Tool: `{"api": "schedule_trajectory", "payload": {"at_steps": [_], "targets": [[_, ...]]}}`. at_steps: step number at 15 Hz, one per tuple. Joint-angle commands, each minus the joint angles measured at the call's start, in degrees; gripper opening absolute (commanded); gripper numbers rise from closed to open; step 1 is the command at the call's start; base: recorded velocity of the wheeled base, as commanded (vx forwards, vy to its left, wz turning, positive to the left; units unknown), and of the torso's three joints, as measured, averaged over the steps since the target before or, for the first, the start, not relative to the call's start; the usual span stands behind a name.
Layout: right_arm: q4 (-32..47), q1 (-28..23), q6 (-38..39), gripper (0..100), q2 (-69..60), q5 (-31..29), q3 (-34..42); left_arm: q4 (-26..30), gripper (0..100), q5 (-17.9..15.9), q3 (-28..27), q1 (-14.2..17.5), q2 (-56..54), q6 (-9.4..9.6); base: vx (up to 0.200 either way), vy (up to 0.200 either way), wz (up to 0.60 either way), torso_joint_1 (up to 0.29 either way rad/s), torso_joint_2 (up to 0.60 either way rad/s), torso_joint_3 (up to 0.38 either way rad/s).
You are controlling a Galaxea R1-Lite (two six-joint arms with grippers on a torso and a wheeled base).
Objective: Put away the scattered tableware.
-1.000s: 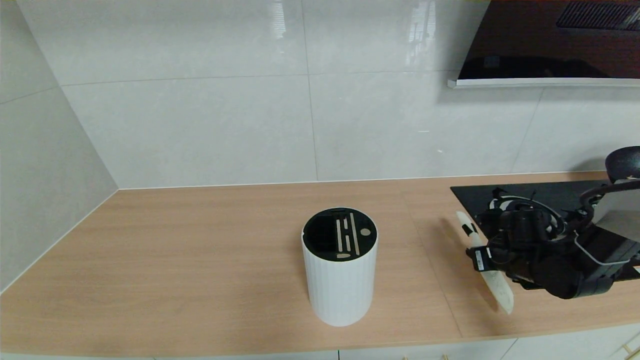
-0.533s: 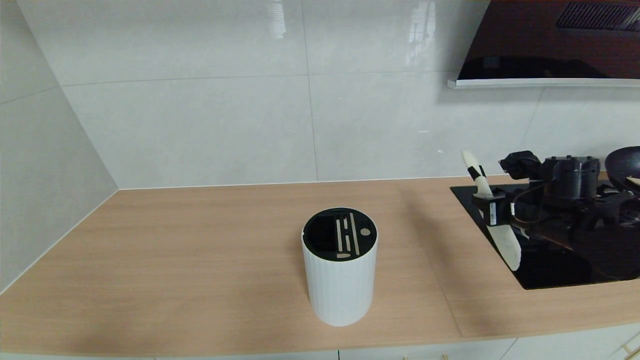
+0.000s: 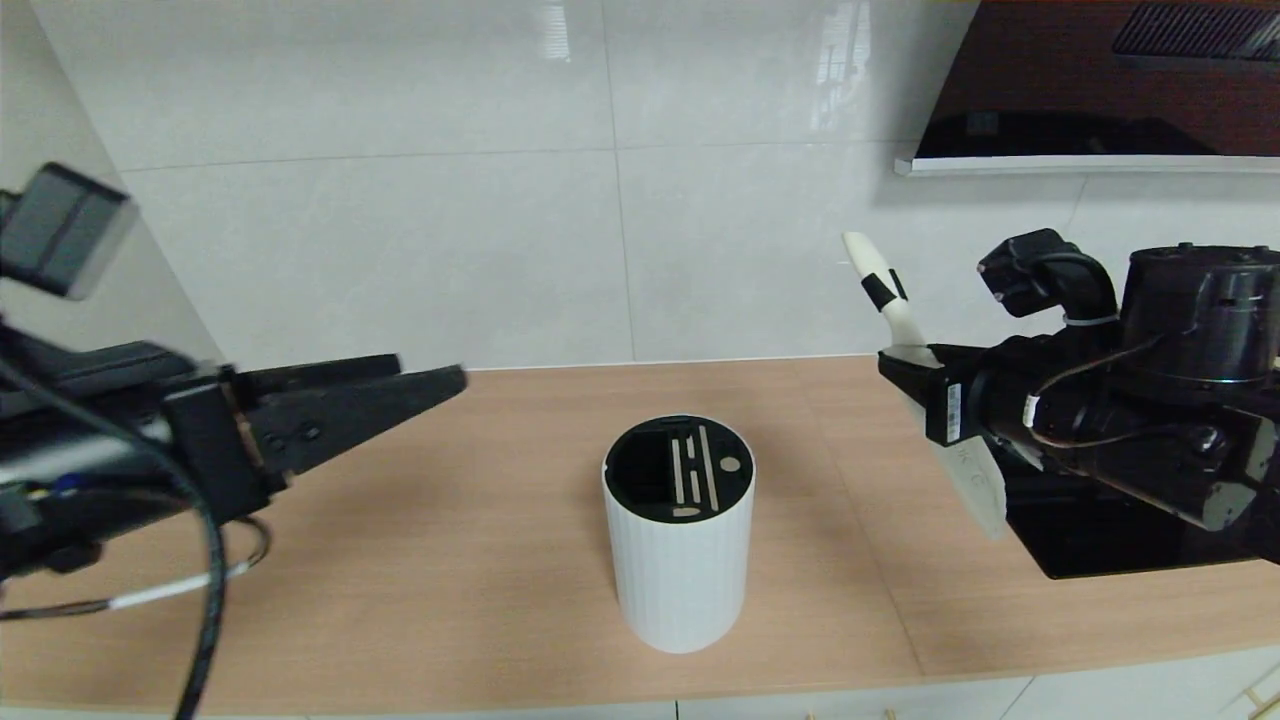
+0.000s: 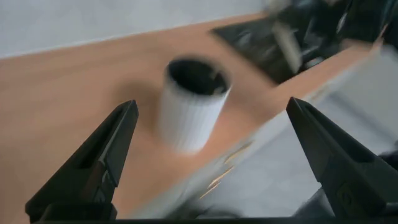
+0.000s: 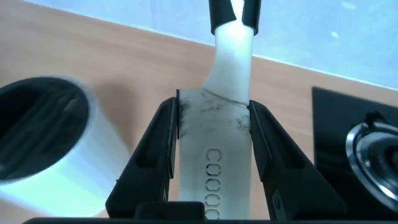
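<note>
- The knife, white with a black band on its handle, is hanging in the air in the right gripper, clear of the counter.
- The gripper's two black fingers are pressing on the flat blade from both sides, just below where the blade meets the handle; the jaws are standing only as far apart as the blade is wide.
- The knife is tilting: the handle is sticking up past the gripper toward the wall, and the blade is pointing down and away from the fingers toward the counter.
- The holder, a white ribbed cylinder with a black slotted top, is standing upright on the counter, lower than the right gripper and off to its left, well apart from the blade tip.
- In the right wrist view the holder is showing beside the held blade, not touching it.
- The left gripper is hovering on the holder's other side, above the counter, its tips pointing toward the holder.
- Its jaws are gaping wide and gripping nothing; in the left wrist view the holder is sitting ahead of the gripper, framed by the two spread fingers.
- A black hob is lying in the counter under the right gripper's arm.
- A dark hood is hanging on the wall above that gripper.
</note>
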Motion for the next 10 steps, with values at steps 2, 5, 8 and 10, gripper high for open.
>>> {"api": "schedule_trajectory", "payload": {"at_steps": [2, 5, 8, 10], "targets": [[2.76, 9.44, 2.47, 0, -4.47, -1.26, -0.15, -16.64, 100, 0.87, -5.44, -11.37, 22.14, -15.4, 0.0, 0.0, 0.0, 0.0, 0.0, 0.0], [2.76, 16.47, 3.97, 0, -4.2, -5.13, 0.11, -18.22, 100, 1.4, -7.72, -14.18, 24.34, -19.18, 0.0, 0.0, 0.0, 0.0, 0.0, 0.0], [2.67, 21.66, 7.39, 0, -0.69, -5.92, -0.85, -20.51, 100, 3.33, -8.16, -14.97, 26.62, -23.84, 0.0, 0.0, 0.0, 0.0, 0.0, 0.0], [2.67, 22.18, 8.1, 0, 0.02, -6.1, -0.77, -22.35, 100, 3.77, -7.99, -15.06, 27.77, -23.66, 0.0, 0.0, 0.0, 0.0, 0.0, 0.0]]}}
